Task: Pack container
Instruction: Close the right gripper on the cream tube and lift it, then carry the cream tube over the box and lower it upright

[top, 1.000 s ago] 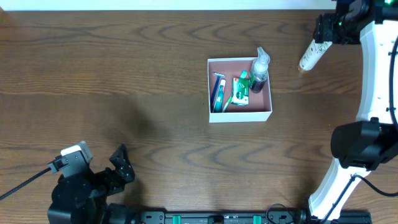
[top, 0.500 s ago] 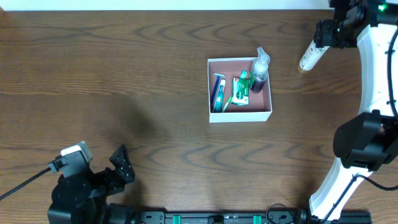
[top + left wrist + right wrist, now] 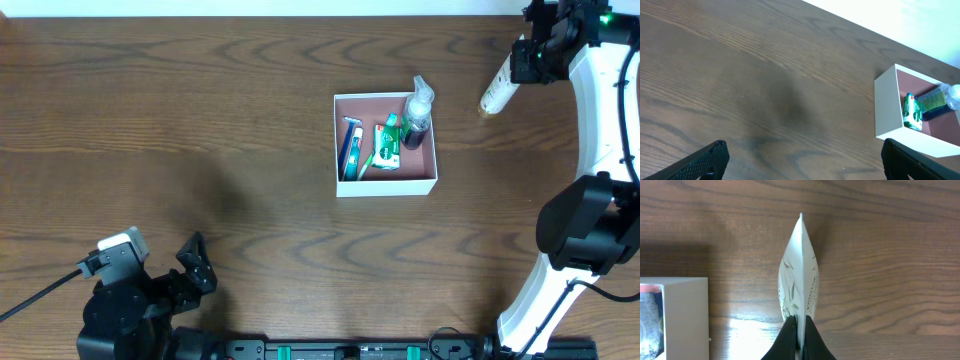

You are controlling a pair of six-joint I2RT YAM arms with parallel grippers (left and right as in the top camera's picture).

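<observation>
The container (image 3: 385,187), a white square box with a pink floor, stands right of the table's middle. It holds a blue toothbrush (image 3: 350,148), a green packet (image 3: 387,145) and a clear pump bottle (image 3: 417,108). To its right lies a white tube with a leaf print (image 3: 497,88). My right gripper (image 3: 523,62) is shut on that tube's flat end; the wrist view shows the tube (image 3: 800,275) pinched between the jaws of the right gripper (image 3: 800,326), the container's wall (image 3: 685,315) at left. My left gripper (image 3: 805,165) stands wide open over bare wood, far from the container (image 3: 887,107).
The left arm's base and gripper (image 3: 195,265) sit at the near left corner. The right arm's white link (image 3: 600,110) runs down the right edge. The table's far edge lies just behind the tube.
My right gripper's jaws have closed on the tube's flat end, and the wrist has shifted slightly toward the near edge. The left arm has not moved.
</observation>
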